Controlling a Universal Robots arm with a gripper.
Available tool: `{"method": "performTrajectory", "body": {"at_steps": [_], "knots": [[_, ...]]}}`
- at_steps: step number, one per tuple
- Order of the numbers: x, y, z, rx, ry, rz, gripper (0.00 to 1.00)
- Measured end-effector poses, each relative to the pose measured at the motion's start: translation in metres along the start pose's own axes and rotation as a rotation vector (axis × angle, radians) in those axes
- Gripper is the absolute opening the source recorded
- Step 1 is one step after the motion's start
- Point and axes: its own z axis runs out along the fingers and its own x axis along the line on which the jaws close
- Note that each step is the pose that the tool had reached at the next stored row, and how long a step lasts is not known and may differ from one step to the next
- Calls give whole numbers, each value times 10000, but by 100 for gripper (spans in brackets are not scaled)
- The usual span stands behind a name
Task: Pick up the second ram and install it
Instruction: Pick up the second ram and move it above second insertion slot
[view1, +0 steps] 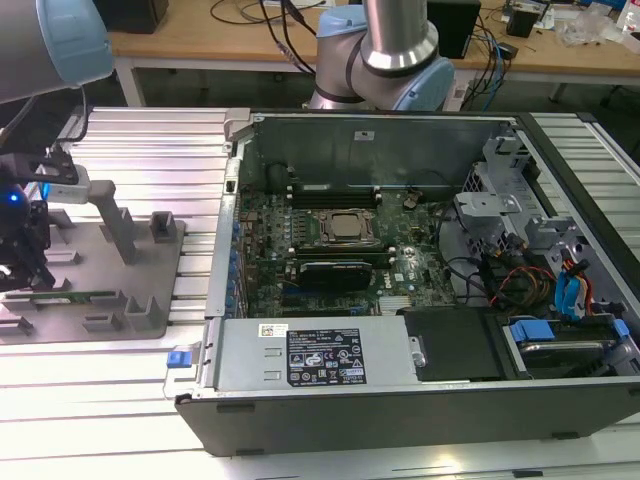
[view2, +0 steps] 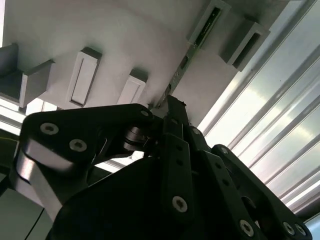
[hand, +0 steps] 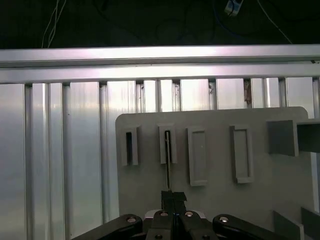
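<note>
Tool was down on the grey holder tray, clenched on the second ram. The ram stood on edge in the tray. One end sat in a small slot block and the other was pinched between the tool's fingertips (edge-on, so only a thin line in the first wrist view). The second wrist view showed the same grasp: tool closed on the end of the ram, with the tray behind it. In the exterior view the tool sat over the side of the tray farthest from the open computer case. The green ram ran along the tray from the tool toward the case. The tray lay flat on the ribbed metal worktop, just beside the case.
</note>
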Motion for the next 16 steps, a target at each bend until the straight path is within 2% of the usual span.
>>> {"method": "performTrajectory", "body": {"at_steps": [4, 7, 9, 11, 12, 16], "knots": [[2, 8, 70, 1, -1, -10, 8], [-1, 8, 85, -1, 2, -39, 8], [-1, 8, 85, -2, 2, -40, 21], [-1, 8, 86, -1, 2, -41, 21], [-1, 8, 86, -1, 2, -40, 28], [-4, 9, 107, 2, 9, -276, 28]]}}
